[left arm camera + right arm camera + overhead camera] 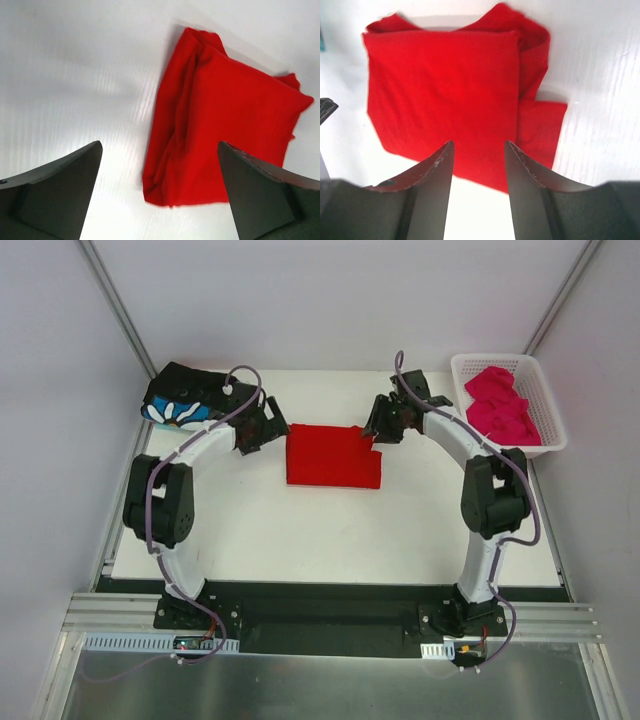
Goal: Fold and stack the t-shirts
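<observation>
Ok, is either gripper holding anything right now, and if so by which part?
Nothing is held. The left gripper and right gripper both have their jaws apart and empty; the folded red t-shirt lies loose on the table.

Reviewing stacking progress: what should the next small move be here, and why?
Probably close the left claw and right claw on the side edges of the red t-shirt to carry it onto the black floral t-shirt: red lies folded, both claws stand open and empty beside it, nothing is stacked.

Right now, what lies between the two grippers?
The folded red shirt lies between the left gripper and the right gripper, clearest in the top view.
</observation>
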You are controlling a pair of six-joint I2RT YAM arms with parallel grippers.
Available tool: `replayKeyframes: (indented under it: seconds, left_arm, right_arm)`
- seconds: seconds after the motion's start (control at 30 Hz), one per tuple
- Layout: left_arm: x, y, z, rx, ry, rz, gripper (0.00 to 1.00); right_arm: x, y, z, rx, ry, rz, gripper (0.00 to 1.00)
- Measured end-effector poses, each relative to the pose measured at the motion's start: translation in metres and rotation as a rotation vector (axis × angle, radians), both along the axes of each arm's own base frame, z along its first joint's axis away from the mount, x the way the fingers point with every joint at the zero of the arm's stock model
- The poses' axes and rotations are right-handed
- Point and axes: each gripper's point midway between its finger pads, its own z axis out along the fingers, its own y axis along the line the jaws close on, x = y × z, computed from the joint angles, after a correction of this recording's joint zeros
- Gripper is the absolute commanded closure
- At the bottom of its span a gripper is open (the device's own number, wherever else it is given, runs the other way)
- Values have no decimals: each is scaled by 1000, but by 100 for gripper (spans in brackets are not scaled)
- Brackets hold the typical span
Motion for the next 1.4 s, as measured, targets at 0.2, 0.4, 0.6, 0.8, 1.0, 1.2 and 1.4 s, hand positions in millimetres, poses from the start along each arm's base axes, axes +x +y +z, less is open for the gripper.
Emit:
replayKeyframes:
  seconds: [0.2,0.4,0.6,0.8,1.0,1.2,1.4]
  left_arm:
    - [-30,-11,37,-34,-77,-33,1]
    - [-54,-38,19,-54,-55,-92,1]
    - [-81,-32,-20,-40,33,-86,1]
    - [-85,-32,-32,-53,38,-78,1]
    - [-82,-37,-30,-76,33,-84,1]
    - [-50,-54,15,-130,-63,-104,1]
    - [-27,-81,53,-249,-138,-150,1]
  right_arm:
    - [-31,11,22,30,-49,37,53]
    - [-51,24,4,32,-14,69,54]
    - [-78,10,-23,-2,66,60,54]
    - [-93,1,-28,-15,87,53,56]
    - [-88,6,-18,3,71,58,57]
    - [-56,28,18,74,-17,76,61]
    - [-45,43,6,123,10,89,62]
